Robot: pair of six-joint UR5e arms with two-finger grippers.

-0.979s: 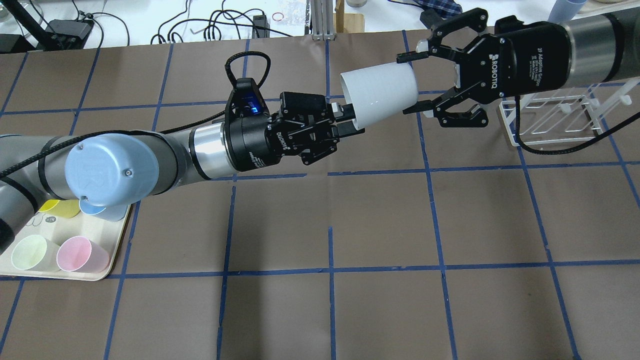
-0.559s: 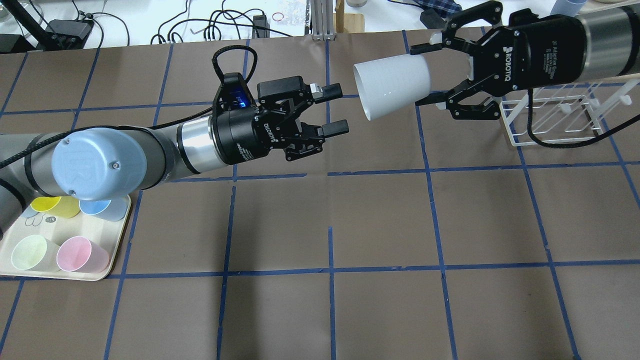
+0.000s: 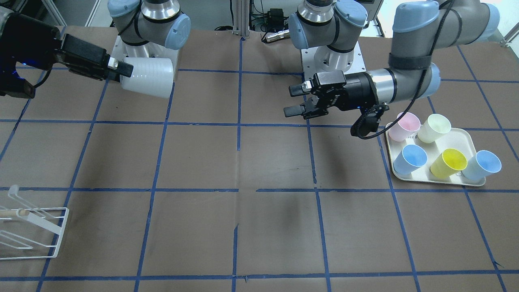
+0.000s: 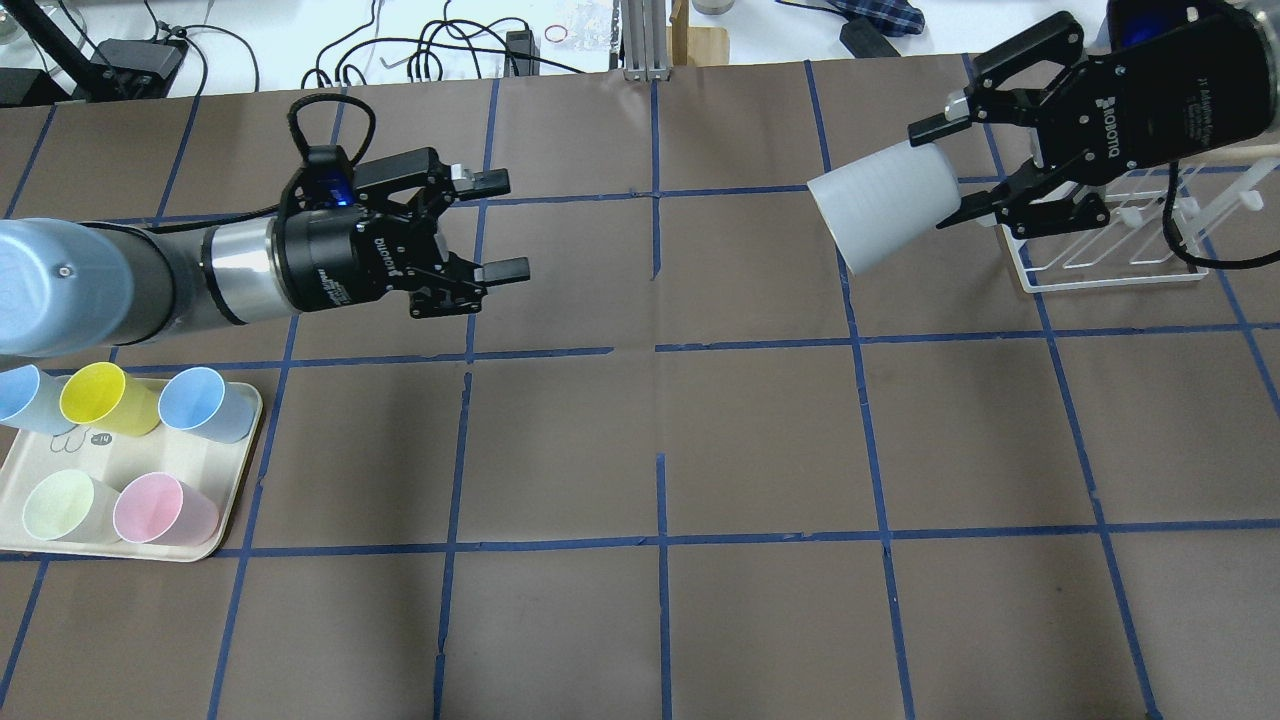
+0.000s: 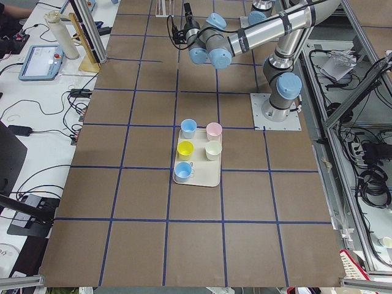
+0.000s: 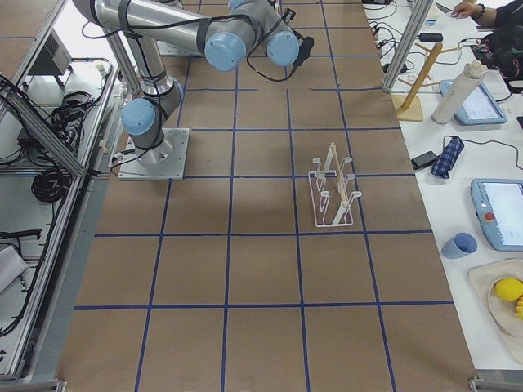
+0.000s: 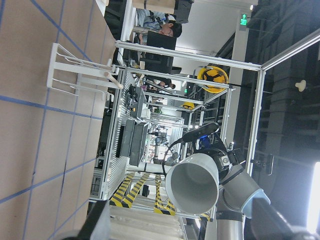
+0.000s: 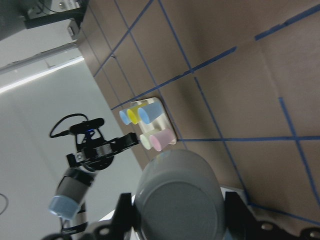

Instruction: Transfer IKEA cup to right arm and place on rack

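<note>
Even overhead light is throwing soft shadows on the table [image 4: 760, 440]; the cup [image 8: 177, 200] is blurring in my right wrist view.

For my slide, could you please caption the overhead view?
Right gripper holds the cup sideways over the table; left gripper open and empty.

Cream tray [image 4: 210, 462] sat on left side of desk [image 4: 660, 420] w/ 5 cups upright. One row: pale-blue cup [image 4: 25, 395], yellow cup [image 4: 105, 398], 2nd pale-blue cup [image 4: 205, 404]. Other row: pale-green cup [image 4: 60, 505] & pink cup [image 4: 163, 508]. Desk had brown cover, blue tape grid. Cables [image 4: 430, 45] lay past far edge.
</note>
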